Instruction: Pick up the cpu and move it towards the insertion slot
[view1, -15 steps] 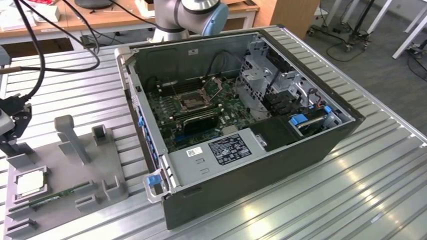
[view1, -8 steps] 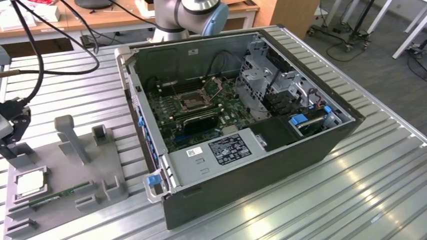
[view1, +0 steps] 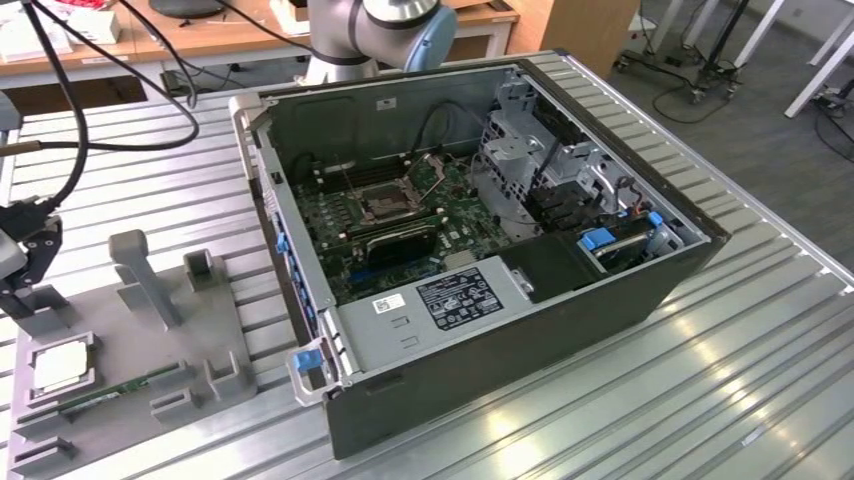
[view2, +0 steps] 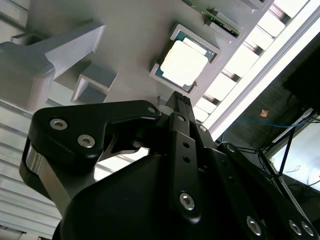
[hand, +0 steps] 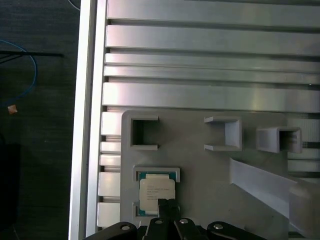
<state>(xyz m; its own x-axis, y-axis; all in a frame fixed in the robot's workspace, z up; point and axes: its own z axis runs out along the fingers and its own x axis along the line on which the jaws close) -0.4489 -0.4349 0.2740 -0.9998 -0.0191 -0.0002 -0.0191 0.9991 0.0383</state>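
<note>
The cpu (view1: 60, 367) is a flat square chip with a pale metal face. It lies in a square recess of the grey plastic fixture (view1: 160, 340) at the exterior view's left, and shows in both wrist views (view2: 184, 62) (hand: 156, 192). My gripper (view1: 19, 290) hangs above the fixture close to the cpu, apart from it. Its thin fingertips (hand: 167, 205) are pressed together, shut, with nothing between them (view2: 180, 98). The insertion slot (view1: 387, 200) is a square socket with a metal frame on the motherboard inside the open computer case (view1: 534, 330).
A long green memory stick (view1: 107, 392) lies in the fixture beside the cpu. Upright grey posts (view1: 140, 275) and open pockets (hand: 144, 134) rise from the fixture. The ribbed aluminium table (view1: 694, 400) carries everything. Black cables (view1: 80, 110) hang at the left.
</note>
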